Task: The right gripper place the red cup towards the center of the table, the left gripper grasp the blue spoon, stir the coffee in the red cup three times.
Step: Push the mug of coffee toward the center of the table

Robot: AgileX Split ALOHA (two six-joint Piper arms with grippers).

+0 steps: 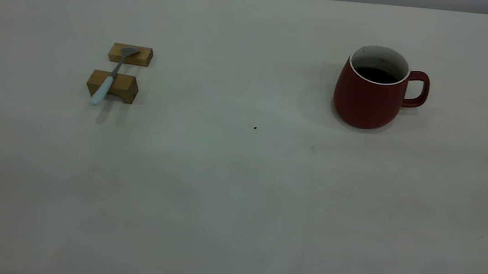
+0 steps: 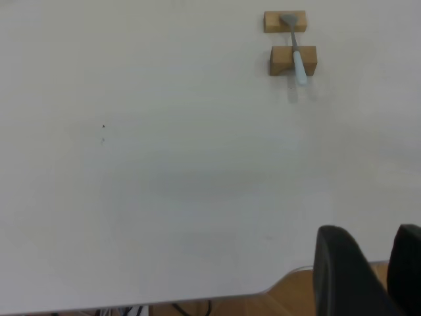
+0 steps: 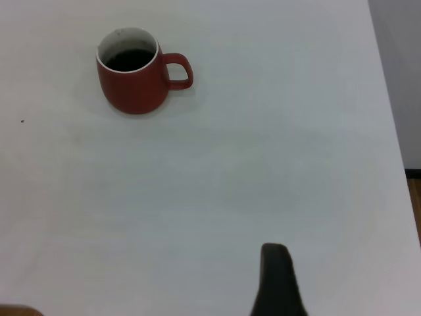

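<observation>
The red cup (image 1: 367, 100) stands upright at the right of the table (image 1: 239, 178), handle pointing right, with dark coffee (image 1: 375, 74) inside. The blue spoon (image 1: 110, 77) lies across two wooden blocks at the left, bowl on the far block. Neither gripper shows in the exterior view. In the left wrist view my left gripper (image 2: 376, 253) hangs open and empty over the table's near edge, far from the spoon (image 2: 297, 56). My right gripper (image 3: 276, 276) shows only as a dark tip above bare table, well away from the cup (image 3: 135, 85) and its coffee (image 3: 128, 59).
The spoon rests on a far wooden block (image 1: 130, 54) and a near one (image 1: 113, 86). A small dark speck (image 1: 254, 127) marks the middle of the table. The table's edge (image 2: 197, 299) runs close to the left gripper, and its side edge (image 3: 388, 99) lies beyond the cup's handle.
</observation>
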